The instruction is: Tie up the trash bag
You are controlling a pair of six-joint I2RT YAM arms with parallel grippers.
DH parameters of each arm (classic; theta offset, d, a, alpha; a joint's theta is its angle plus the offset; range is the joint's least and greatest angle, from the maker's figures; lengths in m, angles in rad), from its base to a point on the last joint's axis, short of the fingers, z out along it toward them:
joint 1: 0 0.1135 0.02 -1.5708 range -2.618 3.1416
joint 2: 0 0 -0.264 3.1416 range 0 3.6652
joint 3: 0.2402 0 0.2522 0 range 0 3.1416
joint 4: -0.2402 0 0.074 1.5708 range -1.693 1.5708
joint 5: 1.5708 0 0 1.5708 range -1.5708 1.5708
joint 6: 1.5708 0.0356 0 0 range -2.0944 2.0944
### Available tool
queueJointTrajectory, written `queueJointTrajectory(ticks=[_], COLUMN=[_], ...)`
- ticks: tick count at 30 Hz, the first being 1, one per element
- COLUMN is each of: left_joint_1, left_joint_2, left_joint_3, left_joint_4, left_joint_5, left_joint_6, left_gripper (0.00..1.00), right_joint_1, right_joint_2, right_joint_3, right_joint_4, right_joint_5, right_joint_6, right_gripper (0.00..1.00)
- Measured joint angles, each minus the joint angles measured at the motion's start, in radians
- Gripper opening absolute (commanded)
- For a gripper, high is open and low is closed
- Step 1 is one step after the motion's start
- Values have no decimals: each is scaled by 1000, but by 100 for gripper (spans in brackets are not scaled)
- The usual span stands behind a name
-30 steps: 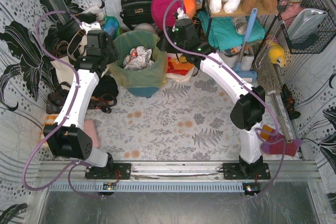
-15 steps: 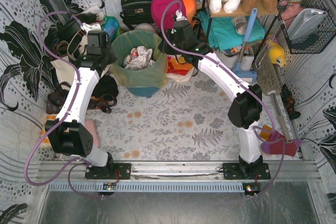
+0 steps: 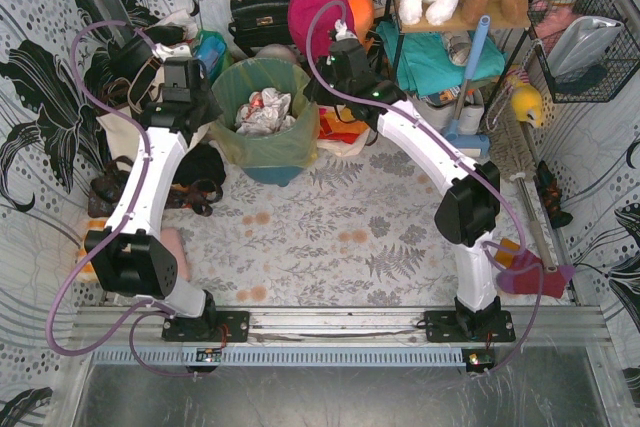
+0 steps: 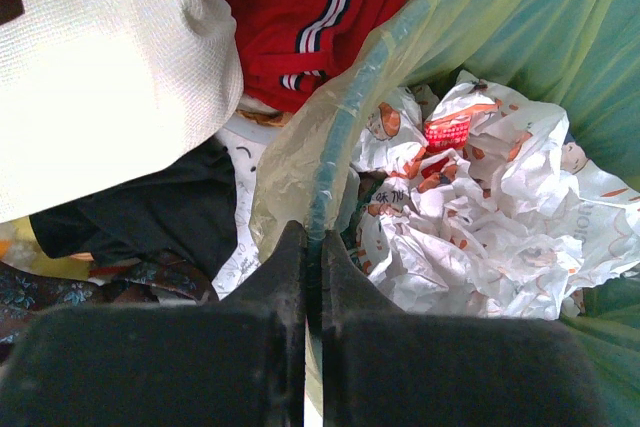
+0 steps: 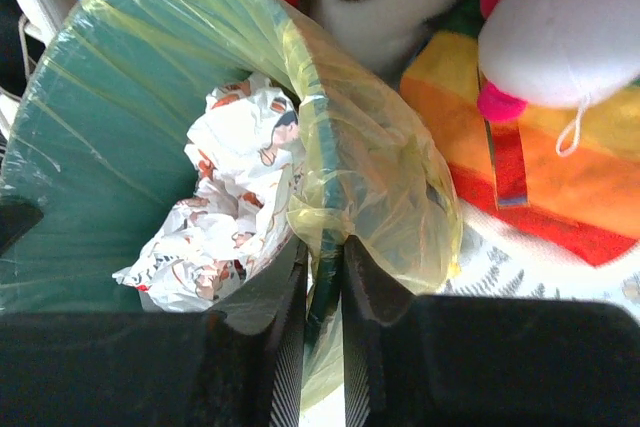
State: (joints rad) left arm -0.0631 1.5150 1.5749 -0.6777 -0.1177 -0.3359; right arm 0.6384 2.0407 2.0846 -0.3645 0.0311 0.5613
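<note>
Since a second ago the right arm has stayed at the rim of the teal bin, and both sets of jaws have narrowed from spread to pinching. The trash bag sits as a liner in the bin at the far middle of the table, its mouth folded down over the outside of the rim and crumpled paper filling it.

The left gripper has its fingers pressed together on the folded film at the left side of the rim. The right gripper straddles the opposite side, its fingers closed in on the rim edge and the film draped over it. Taking opposite sides looks intended to let both arms move the bin together. Whether only film, or the hard rim too, is caught cannot be told.
</note>
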Motion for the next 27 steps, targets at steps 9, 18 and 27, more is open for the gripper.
queueJointTrajectory(ticks=[9, 18, 27], left_joint_1=[-168, -431, -723], left_joint_2=[-119, -211, -219], left_joint_3=[1, 34, 34], left_joint_4=[-177, -304, -405], left_joint_5=[-54, -110, -220], left_joint_6=[2, -52, -190], left_gripper=[0, 0, 0], right_joint_1=[23, 35, 35], right_joint_2=[-252, -618, -827], right_joint_3=[-241, -476, -584], right_joint_4=[-120, -253, -454], right_joint_5=[25, 39, 60], right_joint_6=[-1, 2, 7], right_gripper=[0, 0, 0])
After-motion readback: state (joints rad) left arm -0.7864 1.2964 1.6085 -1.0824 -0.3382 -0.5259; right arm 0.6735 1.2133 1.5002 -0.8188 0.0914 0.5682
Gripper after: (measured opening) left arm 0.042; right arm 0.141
